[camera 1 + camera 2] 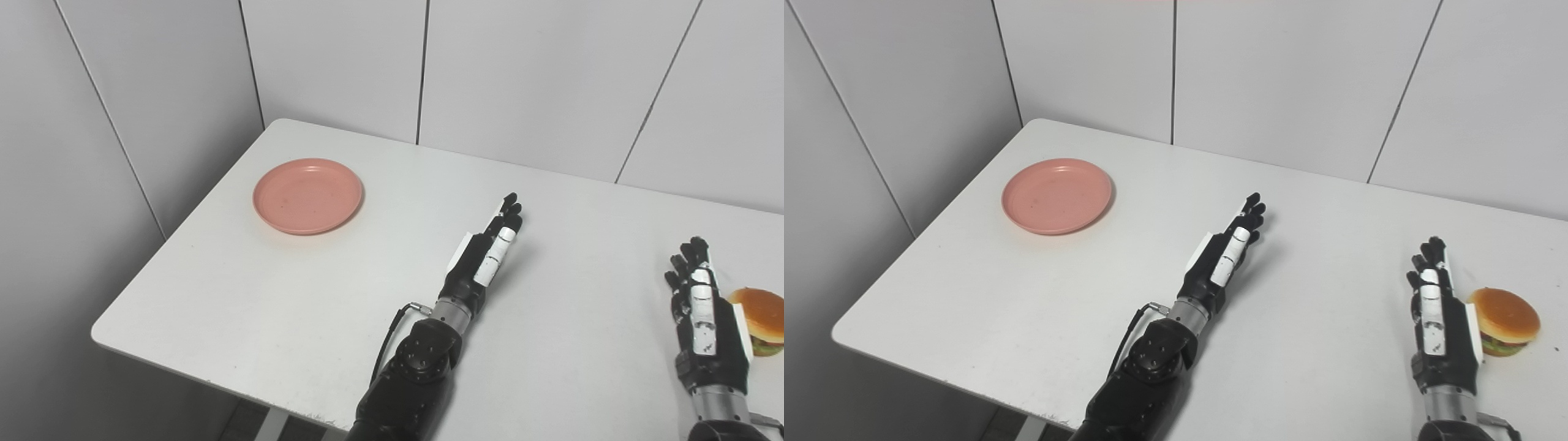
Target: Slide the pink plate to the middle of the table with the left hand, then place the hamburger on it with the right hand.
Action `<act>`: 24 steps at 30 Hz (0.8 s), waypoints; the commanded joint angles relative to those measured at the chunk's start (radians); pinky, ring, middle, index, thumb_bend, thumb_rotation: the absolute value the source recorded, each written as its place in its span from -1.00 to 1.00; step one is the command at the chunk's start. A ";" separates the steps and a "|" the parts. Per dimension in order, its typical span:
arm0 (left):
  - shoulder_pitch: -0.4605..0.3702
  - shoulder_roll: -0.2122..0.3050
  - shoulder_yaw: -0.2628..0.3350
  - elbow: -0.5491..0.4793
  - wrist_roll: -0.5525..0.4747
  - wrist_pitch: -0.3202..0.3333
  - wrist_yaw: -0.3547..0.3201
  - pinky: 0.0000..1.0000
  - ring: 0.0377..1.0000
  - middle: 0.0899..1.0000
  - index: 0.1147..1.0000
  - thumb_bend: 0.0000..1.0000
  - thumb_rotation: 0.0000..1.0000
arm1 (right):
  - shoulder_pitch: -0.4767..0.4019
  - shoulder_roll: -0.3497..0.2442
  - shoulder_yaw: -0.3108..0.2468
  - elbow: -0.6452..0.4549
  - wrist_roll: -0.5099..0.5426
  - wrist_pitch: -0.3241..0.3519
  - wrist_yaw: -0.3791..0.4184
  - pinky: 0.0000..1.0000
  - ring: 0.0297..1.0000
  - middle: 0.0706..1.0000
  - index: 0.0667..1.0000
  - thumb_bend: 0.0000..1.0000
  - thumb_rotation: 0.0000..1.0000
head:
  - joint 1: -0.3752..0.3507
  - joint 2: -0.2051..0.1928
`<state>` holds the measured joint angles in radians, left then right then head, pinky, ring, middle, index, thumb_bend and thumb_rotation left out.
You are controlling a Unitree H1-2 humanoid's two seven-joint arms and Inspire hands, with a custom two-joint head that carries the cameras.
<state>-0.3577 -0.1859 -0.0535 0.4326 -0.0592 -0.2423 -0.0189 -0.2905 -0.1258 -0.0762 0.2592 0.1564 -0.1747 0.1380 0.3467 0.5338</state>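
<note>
Our left hand (484,254) and right hand (1439,318) are both flat and empty. We think the pink plate (307,195) is light and slippery, so we push its rim.

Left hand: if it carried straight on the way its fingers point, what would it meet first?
Probably nothing on the table. The left hand points up and right towards the far edge; the pink plate lies well off to its left. Height is unclear.

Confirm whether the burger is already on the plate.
No, the burger sits on the table beside the right hand, far from the empty plate.
</note>
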 commanded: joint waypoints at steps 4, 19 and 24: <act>0.011 0.034 0.019 -0.110 -0.072 0.078 -0.055 1.00 1.00 1.00 1.00 0.56 1.00 | 0.015 0.012 -0.002 -0.003 0.015 -0.018 0.007 1.00 1.00 1.00 1.00 0.24 0.80 | -0.006 0.001; -0.091 0.149 0.127 -0.294 -0.077 0.221 0.025 0.37 0.44 0.42 0.38 0.74 1.00 | 0.018 0.022 0.008 -0.019 -0.016 -0.011 -0.004 1.00 1.00 1.00 1.00 0.17 0.91 | -0.015 -0.002; -0.140 0.198 0.176 -0.287 -0.097 0.206 0.023 0.28 0.36 0.35 0.31 0.73 1.00 | 0.022 0.022 0.010 -0.026 -0.022 -0.003 -0.006 1.00 1.00 1.00 1.00 0.17 0.91 | -0.018 -0.001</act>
<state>-0.4282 -0.0100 0.1084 0.1707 -0.1424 -0.0046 0.0020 -0.2817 -0.1134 -0.0714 0.2352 0.1343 -0.1729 0.1370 0.3283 0.5323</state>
